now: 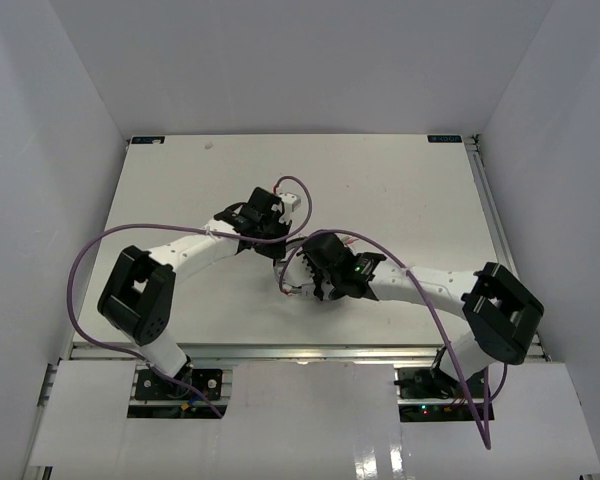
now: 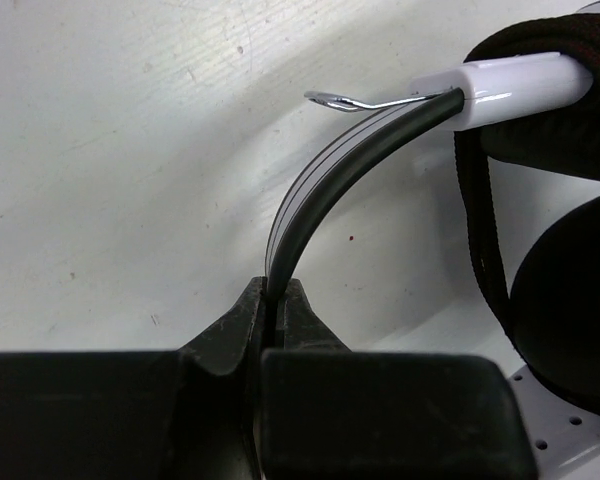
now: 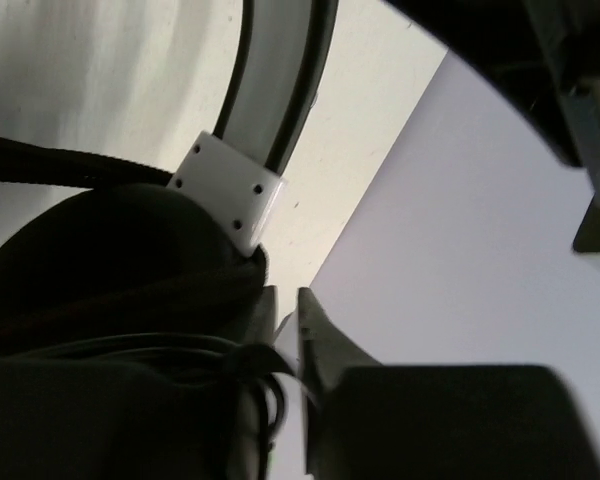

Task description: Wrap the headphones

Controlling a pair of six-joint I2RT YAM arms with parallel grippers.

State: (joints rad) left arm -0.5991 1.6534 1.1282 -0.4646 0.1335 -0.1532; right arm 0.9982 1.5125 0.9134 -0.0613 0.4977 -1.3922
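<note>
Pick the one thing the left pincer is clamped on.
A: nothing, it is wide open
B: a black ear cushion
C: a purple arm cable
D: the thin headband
D: in the left wrist view the left pincer is shut on the thin black-and-white headband, which arcs up from between its tips.

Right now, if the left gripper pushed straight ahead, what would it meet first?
The headphones' headband, which is pinched in the left gripper and curves off to the right; past it, apparently just the table.
</note>
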